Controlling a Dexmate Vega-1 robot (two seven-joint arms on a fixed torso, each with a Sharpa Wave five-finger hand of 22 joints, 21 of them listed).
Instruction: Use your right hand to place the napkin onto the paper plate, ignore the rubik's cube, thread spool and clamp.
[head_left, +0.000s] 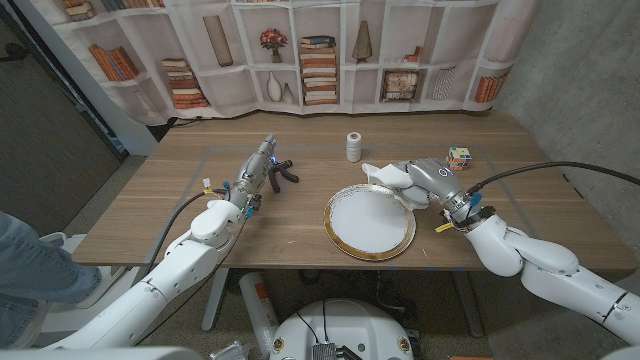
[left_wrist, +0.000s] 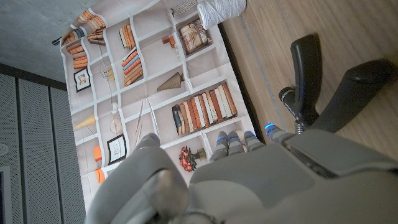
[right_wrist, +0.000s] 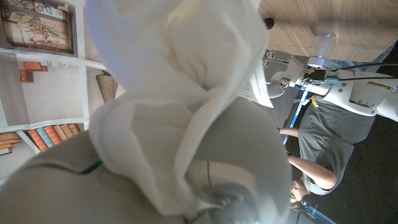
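My right hand (head_left: 425, 181) grips the crumpled white napkin (head_left: 385, 178) at the far right rim of the paper plate (head_left: 370, 222), a white plate with a gold edge near the table's middle. Close up in the right wrist view, the napkin (right_wrist: 180, 106) bunches in the fingers of my right hand (right_wrist: 205, 186). My left hand (head_left: 256, 171) is raised over the table to the left, fingers pointing away, next to the black clamp (head_left: 280, 174). In the left wrist view, the left hand (left_wrist: 249, 180) holds nothing and the clamp (left_wrist: 323, 87) lies just beyond it.
A white thread spool (head_left: 353, 147) stands behind the plate; it also appears in the left wrist view as the spool (left_wrist: 221, 9). A rubik's cube (head_left: 459, 157) sits at the back right. A person's leg (head_left: 30, 265) is at the left edge. A bookshelf-print curtain hangs behind the table.
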